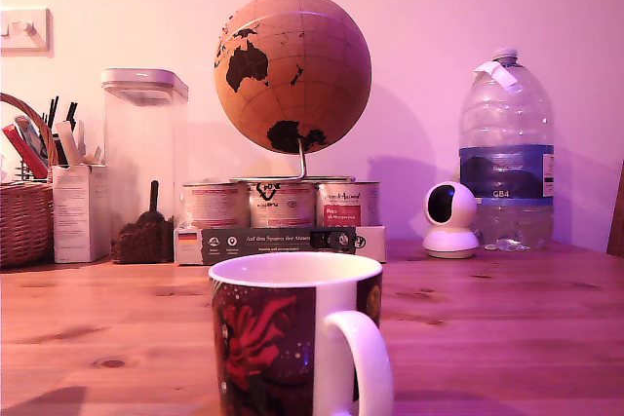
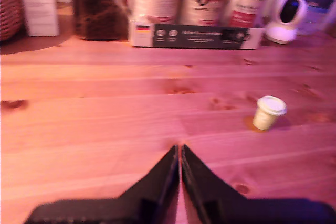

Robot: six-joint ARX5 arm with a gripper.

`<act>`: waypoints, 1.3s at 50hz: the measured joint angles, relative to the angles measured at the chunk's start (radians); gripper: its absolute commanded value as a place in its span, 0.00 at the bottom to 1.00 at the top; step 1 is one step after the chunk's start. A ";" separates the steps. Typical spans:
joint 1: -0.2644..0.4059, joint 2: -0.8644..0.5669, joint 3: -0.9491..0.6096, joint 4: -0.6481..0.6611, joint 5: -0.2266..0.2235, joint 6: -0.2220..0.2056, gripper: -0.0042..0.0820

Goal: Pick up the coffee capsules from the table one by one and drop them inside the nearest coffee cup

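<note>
The coffee cup [image 1: 297, 338], dark with red flowers, a white rim and a white handle, stands close to the camera at the bottom centre of the exterior view. One pale coffee capsule [image 2: 268, 112] stands on the table [image 2: 105, 108] with its flat rimmed end up, seen only in the wrist view. My gripper [image 2: 179, 148] shows only in the wrist view, its two black fingers pressed together and holding nothing. The capsule is some way off to one side of the fingertips and a little beyond them. The exterior view shows no gripper and no capsule.
Three printed tin cans [image 1: 281, 204] sit on a dark box [image 1: 278, 241] at the back, under a globe [image 1: 292, 70]. A small white camera [image 1: 450, 220] and a large water bottle [image 1: 506, 153] stand at the exterior view's right; a basket [image 1: 24, 216], carton and clear jar at its left.
</note>
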 measured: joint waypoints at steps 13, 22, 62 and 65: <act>-0.045 0.000 0.000 0.000 0.027 0.017 0.03; -0.070 0.000 0.000 0.000 0.039 0.034 0.03; -0.169 0.140 0.000 0.111 0.070 0.060 0.03; -0.179 0.169 0.000 0.138 0.070 0.061 0.03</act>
